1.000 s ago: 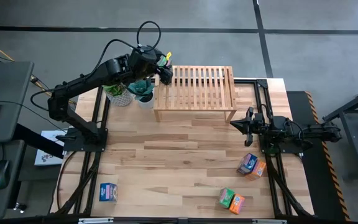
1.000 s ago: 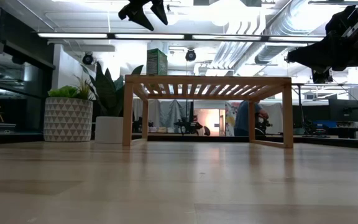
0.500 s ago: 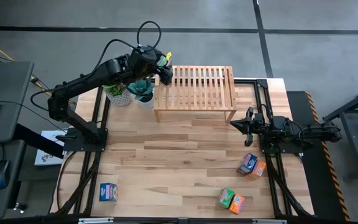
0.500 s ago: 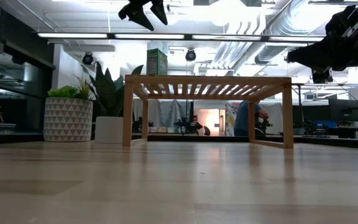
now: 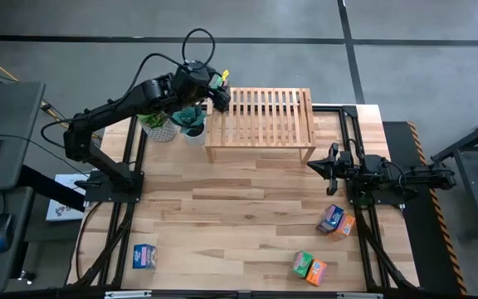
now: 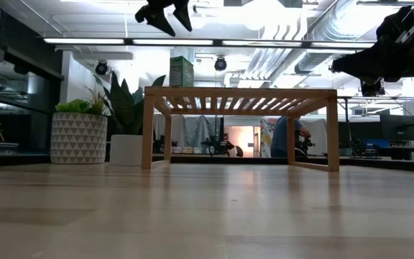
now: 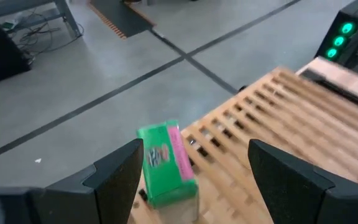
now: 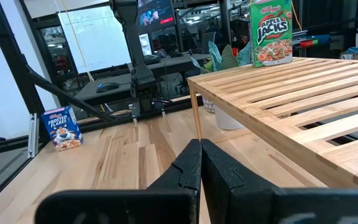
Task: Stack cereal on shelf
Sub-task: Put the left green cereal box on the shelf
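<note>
A green box [image 7: 165, 163] stands upright at the shelf's [image 5: 260, 120] far left corner, with the left gripper [image 7: 191, 177] spread wide and empty just above it. The other boxes are on the table, a blue one [image 5: 144, 257] front-left and two pairs [image 5: 335, 221] front-right, nearest the right gripper [image 5: 319, 166], which is closed and empty. Only the low view shows the clear gap between the left fingers [image 6: 158, 17] and the box top.

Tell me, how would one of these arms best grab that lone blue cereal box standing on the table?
Probably from straight above. The blue cereal box appears to stand upright on the table with bare wood all round it, so nothing blocks a descent. Fingers spread over its two broad faces, closing across the narrower width, should hold best. The left gripper, open above the shelf, is on its side.
</note>
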### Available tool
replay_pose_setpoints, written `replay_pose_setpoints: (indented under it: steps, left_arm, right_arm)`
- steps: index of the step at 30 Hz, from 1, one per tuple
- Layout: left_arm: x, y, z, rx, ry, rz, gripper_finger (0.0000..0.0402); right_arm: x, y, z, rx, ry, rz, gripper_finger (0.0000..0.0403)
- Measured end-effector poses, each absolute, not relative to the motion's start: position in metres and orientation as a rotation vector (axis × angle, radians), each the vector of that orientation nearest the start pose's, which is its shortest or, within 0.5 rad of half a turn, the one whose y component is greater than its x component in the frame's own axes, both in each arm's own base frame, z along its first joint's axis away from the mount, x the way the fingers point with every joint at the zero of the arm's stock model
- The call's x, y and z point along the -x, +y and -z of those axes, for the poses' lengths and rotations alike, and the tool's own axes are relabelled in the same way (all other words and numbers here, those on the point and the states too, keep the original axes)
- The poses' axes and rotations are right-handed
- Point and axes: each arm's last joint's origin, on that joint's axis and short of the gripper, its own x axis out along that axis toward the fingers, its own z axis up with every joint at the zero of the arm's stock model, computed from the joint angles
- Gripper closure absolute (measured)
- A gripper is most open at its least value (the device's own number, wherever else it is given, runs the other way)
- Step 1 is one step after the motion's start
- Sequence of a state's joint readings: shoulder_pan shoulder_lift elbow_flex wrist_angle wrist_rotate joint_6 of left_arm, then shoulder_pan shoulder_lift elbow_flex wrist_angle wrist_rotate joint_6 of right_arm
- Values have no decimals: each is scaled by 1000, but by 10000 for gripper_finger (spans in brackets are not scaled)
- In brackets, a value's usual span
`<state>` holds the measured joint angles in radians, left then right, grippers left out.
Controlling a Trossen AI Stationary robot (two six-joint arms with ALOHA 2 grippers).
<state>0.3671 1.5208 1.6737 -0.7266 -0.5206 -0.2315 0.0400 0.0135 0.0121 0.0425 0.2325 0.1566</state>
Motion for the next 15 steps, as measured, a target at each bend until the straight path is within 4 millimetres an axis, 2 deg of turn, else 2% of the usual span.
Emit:
replay_pose_setpoints:
  steps: [3, 7, 12, 15]
  left_arm:
    - [-290, 126, -404, 128, 529, -943, 122]
    - [-284, 120, -398, 112, 481, -942, 122]
    - [-264, 104, -402, 108, 281, -861, 122]
    - [-252, 93, -391, 92, 194, -754, 122]
  right_arm:
    - [-97, -3, -171, -162, -56, 189, 402]
    - [-97, -3, -171, -162, -56, 189, 402]
    - [-97, -3, -171, -162, -56, 189, 402]
    - [-97, -3, -171, -162, -56, 188, 402]
